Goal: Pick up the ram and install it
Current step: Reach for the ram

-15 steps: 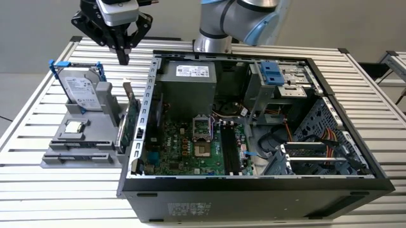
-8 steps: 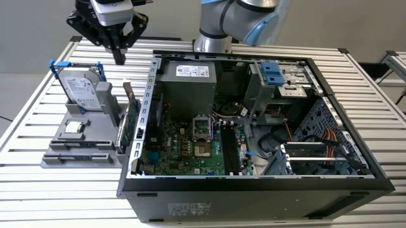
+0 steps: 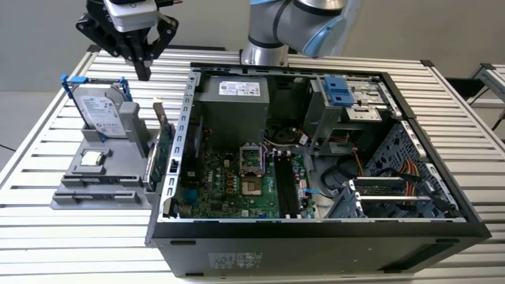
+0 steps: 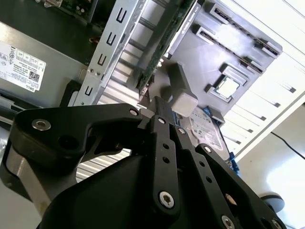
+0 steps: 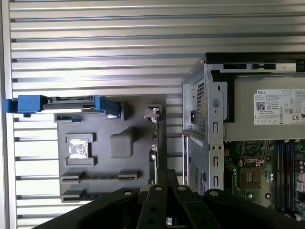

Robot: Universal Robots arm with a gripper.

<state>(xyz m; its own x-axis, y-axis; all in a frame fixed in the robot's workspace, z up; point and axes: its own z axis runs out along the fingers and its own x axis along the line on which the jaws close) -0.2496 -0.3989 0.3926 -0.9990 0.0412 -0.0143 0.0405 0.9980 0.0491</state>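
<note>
The ram (image 3: 160,155) stands on its long edge in a long slot at the near end of the grey holder (image 3: 94,198) on the counter (image 3: 39,136), just beside the open computer case (image 3: 316,236). The gripper (image 3: 143,70) hangs above the holder's far end, apart from the stick - fingers drawn together, nothing between them. The ram looks light, stiff and thin but easily damaged - best pinched across its two flat faces near the middle of the upper edge, squarely, clear of the contact edge.
</note>
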